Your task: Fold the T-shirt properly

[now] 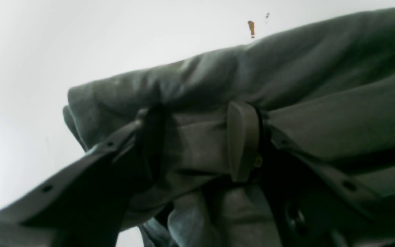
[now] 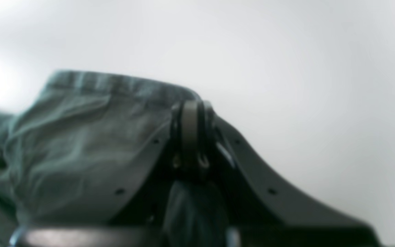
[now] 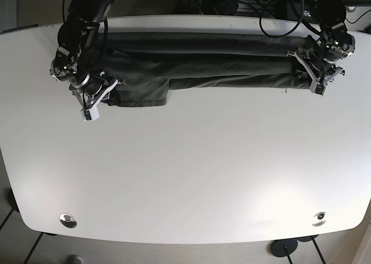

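The dark grey T-shirt (image 3: 203,64) lies bunched into a long band across the far side of the white table (image 3: 191,171). A flap (image 3: 142,93) hangs toward me at its left end. My left gripper (image 3: 313,79) is at the band's right end. In the left wrist view it (image 1: 197,144) is part open around a thick fold of the T-shirt (image 1: 286,85). My right gripper (image 3: 96,103) is at the left end. In the right wrist view it (image 2: 189,132) has its pads pressed together at the hem of the T-shirt (image 2: 81,144).
Cables and dark gear (image 3: 243,0) crowd the space behind the table's far edge. Two metal fittings (image 3: 68,220) (image 3: 319,217) sit near the front corners. A small brown mark (image 1: 251,27) shows on the table in front of the shirt.
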